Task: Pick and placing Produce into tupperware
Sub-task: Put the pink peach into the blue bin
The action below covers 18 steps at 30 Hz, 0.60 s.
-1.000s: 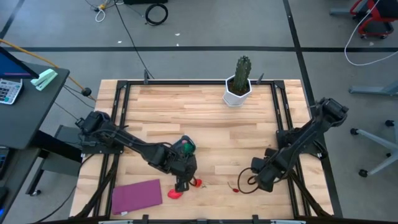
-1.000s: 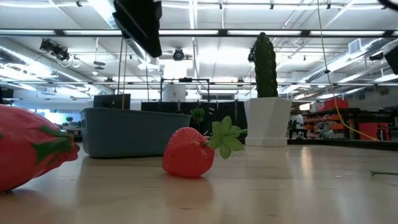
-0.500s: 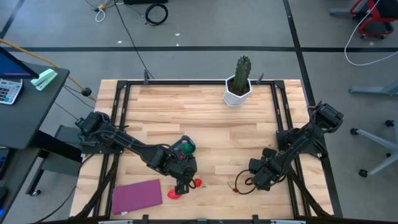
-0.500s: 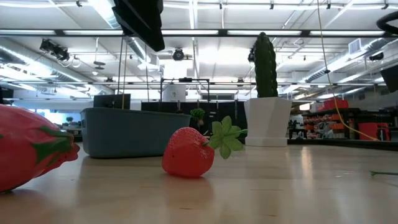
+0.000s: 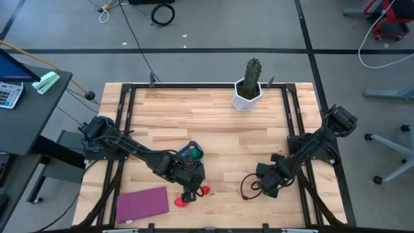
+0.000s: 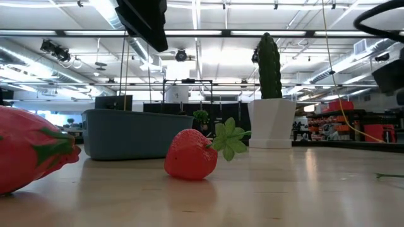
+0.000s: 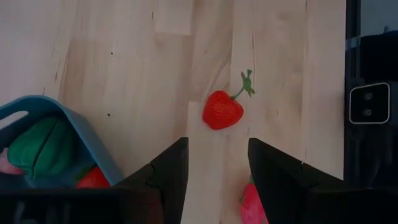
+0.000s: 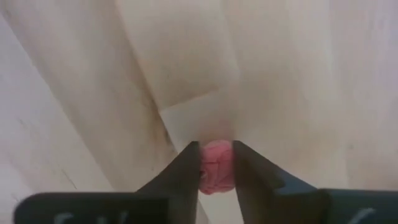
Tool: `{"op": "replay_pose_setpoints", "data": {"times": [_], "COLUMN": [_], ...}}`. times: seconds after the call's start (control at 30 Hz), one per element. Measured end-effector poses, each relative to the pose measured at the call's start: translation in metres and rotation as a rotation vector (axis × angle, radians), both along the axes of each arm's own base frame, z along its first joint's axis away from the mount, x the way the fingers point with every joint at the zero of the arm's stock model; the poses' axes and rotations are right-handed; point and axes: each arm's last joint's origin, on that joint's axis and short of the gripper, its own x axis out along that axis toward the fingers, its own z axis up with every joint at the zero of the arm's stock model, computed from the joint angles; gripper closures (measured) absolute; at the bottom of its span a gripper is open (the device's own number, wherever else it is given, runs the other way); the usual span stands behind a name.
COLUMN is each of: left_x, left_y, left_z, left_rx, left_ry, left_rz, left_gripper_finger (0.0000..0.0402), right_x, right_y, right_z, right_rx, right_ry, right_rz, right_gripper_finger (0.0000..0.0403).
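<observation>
My right gripper (image 8: 216,167) has closed in on a small pink berry (image 8: 216,169): the two fingers press its sides, with almost no gap left. A second ago that arm sat farther toward the table's right edge; since then it has slid inward and a little nearer the front, so in the high view the right gripper (image 5: 257,186) now sits to the right of the small red spot that still lies bare on the wood. I judge this piece caught but not yet lifted, so the carry to the tub is what remains for it.

My left gripper (image 7: 217,163) has not moved. Its fingers stand well apart and hold nothing, hanging above bare wood with a strawberry (image 7: 222,110) lying free beyond the tips and another red piece (image 7: 252,204) just beside one finger. The teal tub (image 5: 192,153) lies under my left wrist, and it already has a green piece (image 7: 38,148) and something red in it.

For room: the tub is well apart from my right gripper, with open wood between, but my left arm covers the tub from above. The cactus (image 5: 249,83) stands far back, out of the way. The purple mat (image 5: 142,203) lies near the front left corner, the table's front edge near both loose red pieces.
</observation>
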Motion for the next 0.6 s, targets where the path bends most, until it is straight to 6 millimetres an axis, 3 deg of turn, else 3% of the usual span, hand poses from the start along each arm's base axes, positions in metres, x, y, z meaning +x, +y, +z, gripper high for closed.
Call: {"op": "replay_pose_setpoints", "data": {"times": [0.17, 0.3, 0.6], "left_x": [0.001, 0.000, -0.017], "left_y": [0.000, 0.003, 0.017], "left_z": [0.005, 0.020, 0.089], "left_rx": [0.016, 0.055, 0.281], "left_ry": [-0.003, 0.014, 0.078], "left_rz": [-0.028, -0.050, -0.051], "left_gripper_finger": [0.0236, 0.0249, 0.0287], "right_x": [0.006, 0.021, 0.095], "right_y": [-0.007, -0.013, -0.038], "right_z": [0.003, 0.013, 0.056], "right_rx": [0.018, 0.013, -0.034], "right_ry": [-0.007, -0.071, -0.534], "right_rz": [-0.008, 0.003, 0.147], "right_gripper_finger": [0.0336, 0.0332, 0.0332]}}
